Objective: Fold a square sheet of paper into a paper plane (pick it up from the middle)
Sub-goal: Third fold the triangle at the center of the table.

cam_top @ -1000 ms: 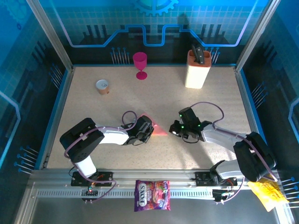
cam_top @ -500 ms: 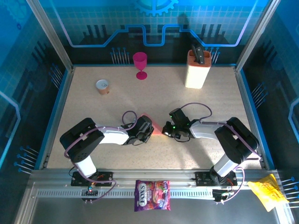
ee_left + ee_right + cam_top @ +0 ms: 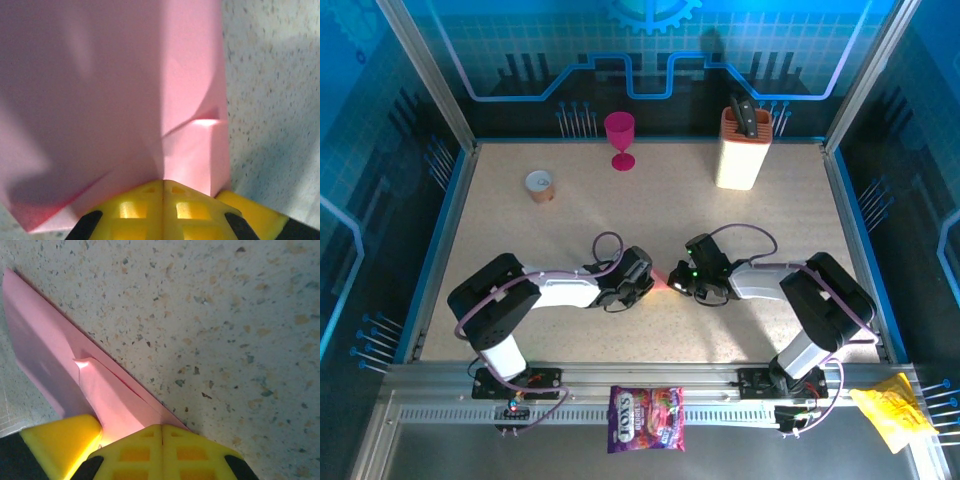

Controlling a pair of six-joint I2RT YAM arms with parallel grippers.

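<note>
Both arms stretch low and inward, elbows bent. The left gripper (image 3: 650, 283) and right gripper (image 3: 677, 284) face each other, close together, each with fingers pressed together.

One each: pink paper (image 3: 125, 75), goblet (image 3: 619, 130), knife block (image 3: 741, 150), cup (image 3: 539, 184), candy bag (image 3: 646, 418), wrapper (image 3: 890, 415). Two: left claw (image 3: 163, 189), right claw (image 3: 161, 434).

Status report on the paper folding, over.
Both jaws shut: left gripper and right gripper tips at the pink paper from opposite sides. Paper folded, creases visible. Far back: goblet, knife block; no obstruction.
</note>
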